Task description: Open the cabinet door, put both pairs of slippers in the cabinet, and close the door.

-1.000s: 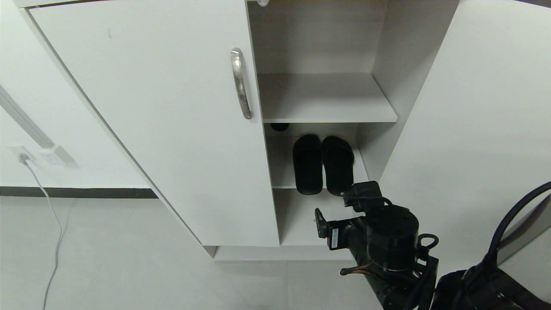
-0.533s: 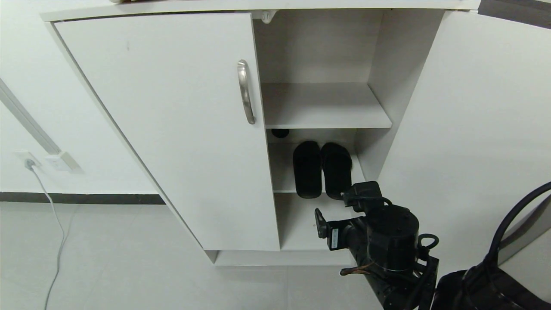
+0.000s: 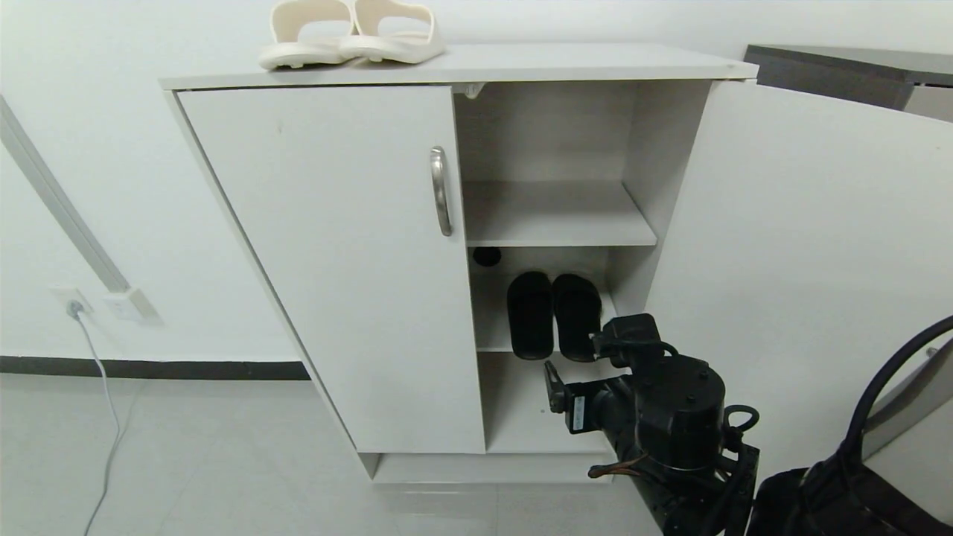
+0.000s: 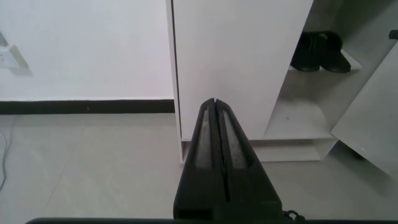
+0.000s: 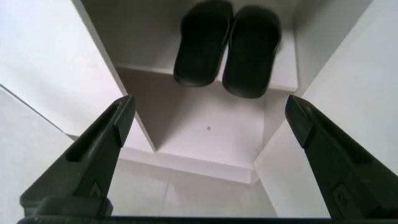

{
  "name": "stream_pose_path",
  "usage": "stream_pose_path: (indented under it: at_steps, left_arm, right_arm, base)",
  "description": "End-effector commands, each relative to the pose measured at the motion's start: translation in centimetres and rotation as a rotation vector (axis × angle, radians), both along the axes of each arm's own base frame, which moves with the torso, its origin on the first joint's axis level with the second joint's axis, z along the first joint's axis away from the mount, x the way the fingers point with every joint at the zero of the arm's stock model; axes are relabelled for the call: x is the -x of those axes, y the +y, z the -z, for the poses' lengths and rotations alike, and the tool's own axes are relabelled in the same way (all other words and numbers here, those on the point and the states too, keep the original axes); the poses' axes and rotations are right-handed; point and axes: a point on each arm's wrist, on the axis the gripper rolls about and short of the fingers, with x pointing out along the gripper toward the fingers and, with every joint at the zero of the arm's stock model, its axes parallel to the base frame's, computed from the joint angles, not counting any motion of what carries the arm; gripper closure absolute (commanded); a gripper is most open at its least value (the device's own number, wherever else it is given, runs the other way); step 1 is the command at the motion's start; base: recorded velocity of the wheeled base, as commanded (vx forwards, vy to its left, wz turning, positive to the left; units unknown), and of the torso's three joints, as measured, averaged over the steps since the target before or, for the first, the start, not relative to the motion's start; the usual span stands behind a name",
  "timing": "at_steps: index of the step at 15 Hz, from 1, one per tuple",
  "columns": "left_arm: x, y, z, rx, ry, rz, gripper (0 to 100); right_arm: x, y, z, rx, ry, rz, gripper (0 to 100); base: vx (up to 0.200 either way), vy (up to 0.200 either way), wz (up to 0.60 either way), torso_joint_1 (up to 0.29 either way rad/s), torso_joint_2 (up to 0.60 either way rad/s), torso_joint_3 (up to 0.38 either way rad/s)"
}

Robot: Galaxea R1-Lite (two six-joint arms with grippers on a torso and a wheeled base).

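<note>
In the head view, one cream pair of slippers (image 3: pixel 350 33) lies side by side on top of the cabinet (image 3: pixel 595 72), at the top of the frame left of centre. They look like light moulded foam, bendy but shape-keeping and not fragile. I judge that a pinch across the broad strap, or over the two touching inner edges to lift both at once, would hold best. At centre, one black pair (image 3: pixel 555 316) sits on the middle shelf (image 3: pixel 489 320), reached past the open right door (image 3: pixel 804 260); the left door (image 3: pixel 335 260) is closed. That makes two pairs, four slippers: two in, two to go. In the left wrist view, the left hand (image 4: pixel 214 106) is clenched with its fingers pressed together on nothing, aimed toward the cabinet's foot. In the right wrist view, the right hand (image 5: pixel 208 102) is released, spread wide and empty, facing the opening just below the black pair.
</note>
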Motion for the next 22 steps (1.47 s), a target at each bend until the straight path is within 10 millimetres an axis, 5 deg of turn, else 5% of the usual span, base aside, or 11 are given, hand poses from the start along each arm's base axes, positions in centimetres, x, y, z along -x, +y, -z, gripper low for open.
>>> stream_pose_path:
  at_steps: [1,15,22]
  left_arm:
    - [-0.01,0.00,0.00,0.000,0.001,-0.002,100]
    - [-0.01,0.01,0.00,0.002,0.001,-0.005,100]
    - [-0.01,0.00,0.00,0.002,0.001,-0.002,100]
  right_arm:
    - [0.11,0.19,0.12,0.002,0.002,-0.005,0]
    - [0.04,0.36,0.69,0.017,0.012,-0.009,0]
    - [0.11,0.28,0.69,0.013,0.011,-0.008,0]
  base:
    - [0.000,0.000,0.00,0.002,0.00,0.198]
    - [0.000,0.000,0.00,0.000,0.00,0.033]
    - [0.000,0.200,0.00,0.006,0.00,0.008]
